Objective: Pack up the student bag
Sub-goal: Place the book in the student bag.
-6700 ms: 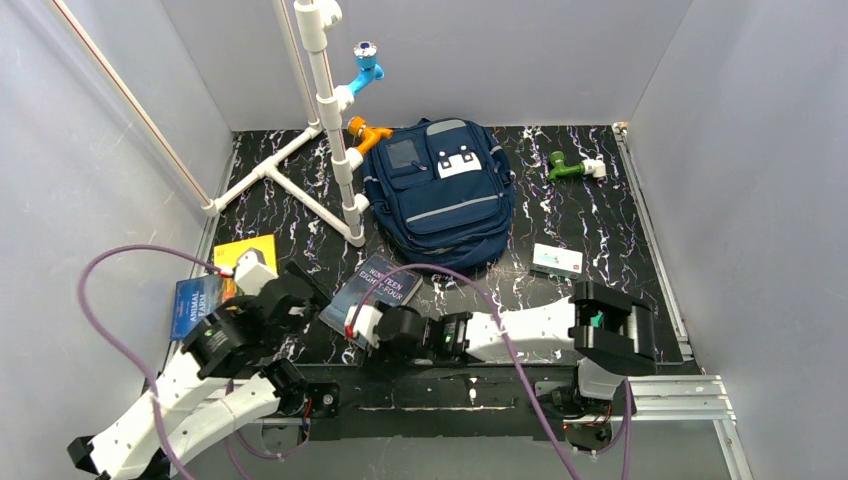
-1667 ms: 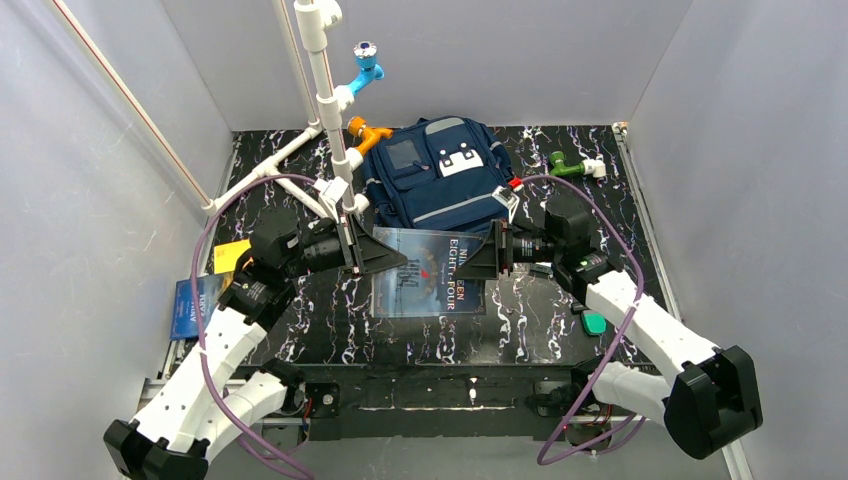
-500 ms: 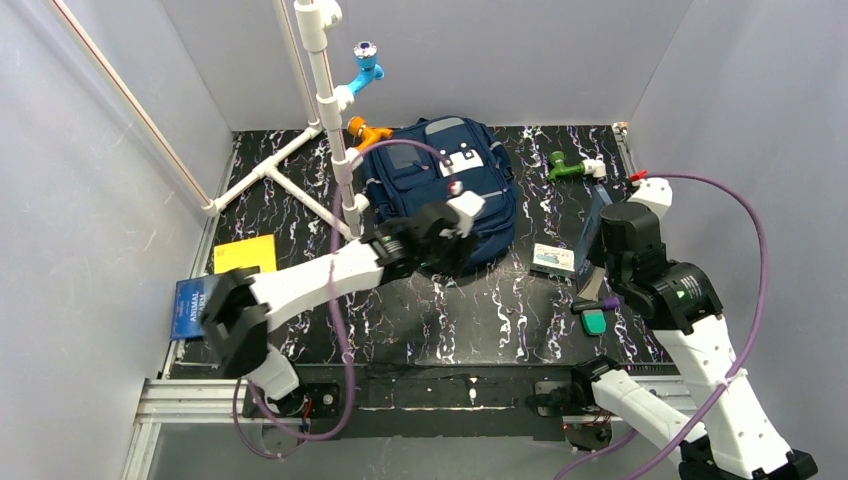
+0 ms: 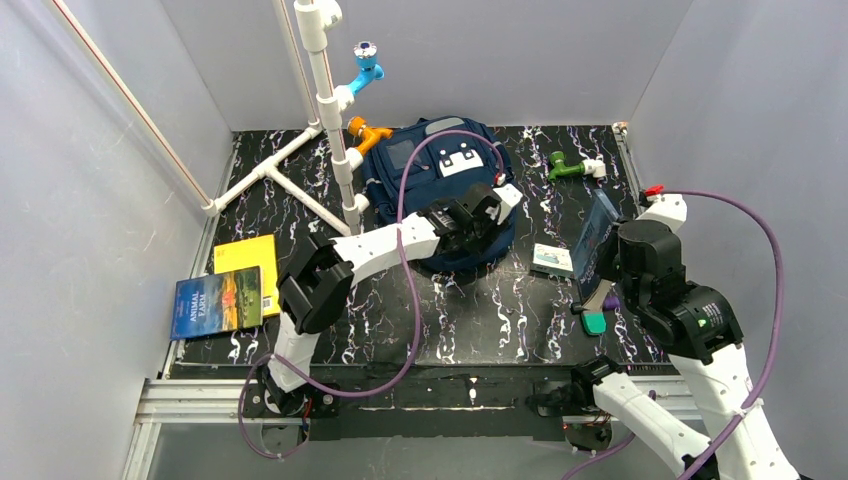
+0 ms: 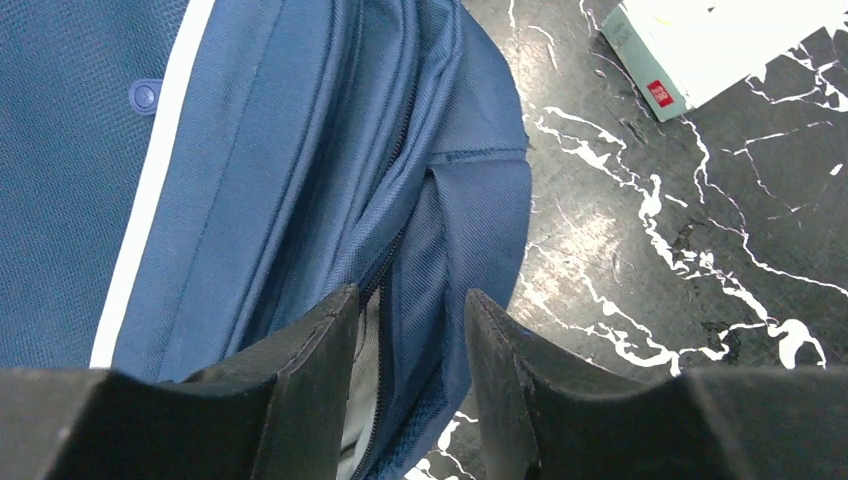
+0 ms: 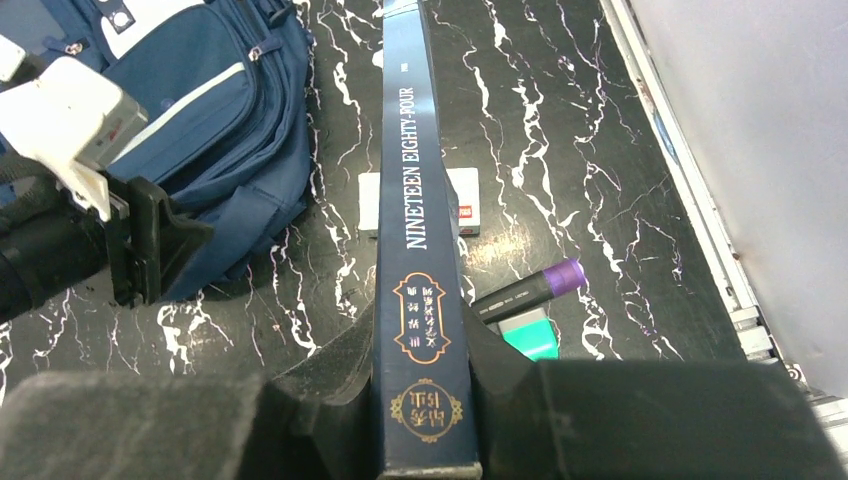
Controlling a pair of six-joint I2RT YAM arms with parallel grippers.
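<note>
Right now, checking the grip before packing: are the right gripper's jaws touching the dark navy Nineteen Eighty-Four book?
Touching. The right wrist view shows the right gripper with both jaws pressed against the covers of the dark navy Nineteen Eighty-Four book, with no gap on either side.

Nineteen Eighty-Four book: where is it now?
Right side of the top view: the book is held upright between the right arm's fingers, beside the small white box, right of the backpack.
</note>
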